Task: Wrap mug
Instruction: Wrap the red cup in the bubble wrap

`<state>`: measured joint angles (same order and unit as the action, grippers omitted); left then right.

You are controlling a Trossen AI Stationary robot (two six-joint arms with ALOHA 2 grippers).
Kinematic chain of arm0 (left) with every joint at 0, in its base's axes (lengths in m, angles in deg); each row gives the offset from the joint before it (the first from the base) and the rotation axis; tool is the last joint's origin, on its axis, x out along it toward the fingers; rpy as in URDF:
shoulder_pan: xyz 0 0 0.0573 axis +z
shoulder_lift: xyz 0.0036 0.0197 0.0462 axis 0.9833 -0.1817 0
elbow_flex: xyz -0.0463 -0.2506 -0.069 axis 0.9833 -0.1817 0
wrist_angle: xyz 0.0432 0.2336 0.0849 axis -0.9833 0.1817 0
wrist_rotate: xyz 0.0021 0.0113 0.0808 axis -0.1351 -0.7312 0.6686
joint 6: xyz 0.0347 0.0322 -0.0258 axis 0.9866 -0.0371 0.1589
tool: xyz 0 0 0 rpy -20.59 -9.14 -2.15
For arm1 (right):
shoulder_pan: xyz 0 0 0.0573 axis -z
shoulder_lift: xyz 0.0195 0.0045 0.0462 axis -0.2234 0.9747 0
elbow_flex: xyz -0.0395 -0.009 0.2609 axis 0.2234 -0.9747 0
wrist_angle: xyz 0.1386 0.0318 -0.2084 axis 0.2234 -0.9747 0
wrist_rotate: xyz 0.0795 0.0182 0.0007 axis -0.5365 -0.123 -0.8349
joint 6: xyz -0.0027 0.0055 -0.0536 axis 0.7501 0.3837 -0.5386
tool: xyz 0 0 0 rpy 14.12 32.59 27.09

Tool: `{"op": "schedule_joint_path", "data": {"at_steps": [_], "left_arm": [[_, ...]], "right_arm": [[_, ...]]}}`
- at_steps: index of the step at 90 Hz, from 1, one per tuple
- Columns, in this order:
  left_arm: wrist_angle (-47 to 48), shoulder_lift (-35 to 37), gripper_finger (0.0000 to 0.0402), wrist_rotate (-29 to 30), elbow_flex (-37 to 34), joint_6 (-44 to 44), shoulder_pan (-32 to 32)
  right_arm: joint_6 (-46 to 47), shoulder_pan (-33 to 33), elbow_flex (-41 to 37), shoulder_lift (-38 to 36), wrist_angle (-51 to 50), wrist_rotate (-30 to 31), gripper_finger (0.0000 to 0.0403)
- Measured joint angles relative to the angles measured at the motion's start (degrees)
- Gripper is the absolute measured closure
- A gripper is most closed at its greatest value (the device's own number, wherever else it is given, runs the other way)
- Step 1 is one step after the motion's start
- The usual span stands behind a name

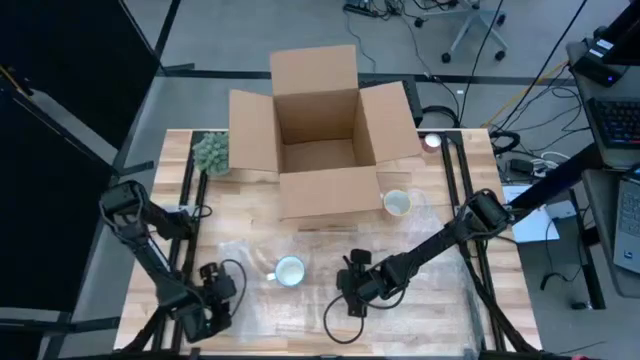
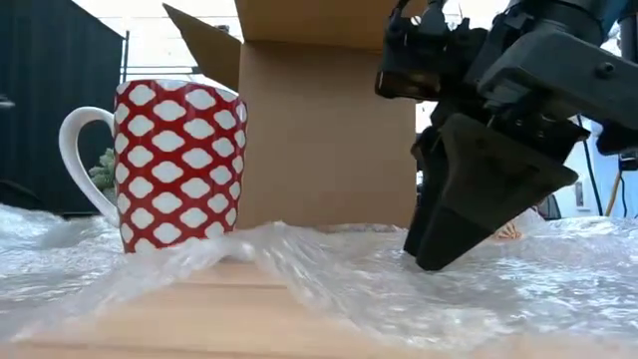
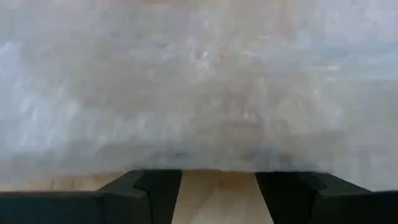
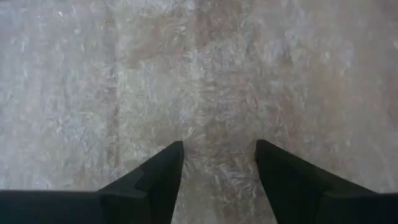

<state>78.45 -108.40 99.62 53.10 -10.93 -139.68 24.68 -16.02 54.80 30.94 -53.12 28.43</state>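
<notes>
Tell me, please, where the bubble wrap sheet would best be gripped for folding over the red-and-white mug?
Probably at its near edge, which in the low view lifts off the table in a raised fold in front of the mug. Come in low from the front so a finger slips beneath the bubble wrap. The right tool, open, already stands on the sheet beside the mug; the left tool faces that edge, open.

Bubble wrap [image 3: 199, 87] filling left wrist view as blur, bubbles not resolving. Left gripper [image 3: 217, 193] finger bases being cut off by picture edge. Mug [image 2: 179, 165] base hiding behind wrap fold in low view. Box [image 2: 329, 110] top running out of frame.
</notes>
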Motion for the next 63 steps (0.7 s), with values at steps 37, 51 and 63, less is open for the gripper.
{"op": "schedule_joint_path", "data": {"at_steps": [37,51,63], "left_arm": [[5.2,7.4,0.0219,26.7,7.3,8.3,4.3],[0.0,7.5,0.0219,26.3,7.3,19.9,9.2],[-2.9,7.1,0.0219,23.8,7.3,26.4,13.1]], "right_arm": [[-0.2,0.0,0.0,0.0,0.2,-0.1,0.0216],[-0.2,0.0,0.0,0.0,0.2,-0.1,0.0216],[-0.2,0.0,0.0,0.0,0.1,-0.1,0.0216]]}}
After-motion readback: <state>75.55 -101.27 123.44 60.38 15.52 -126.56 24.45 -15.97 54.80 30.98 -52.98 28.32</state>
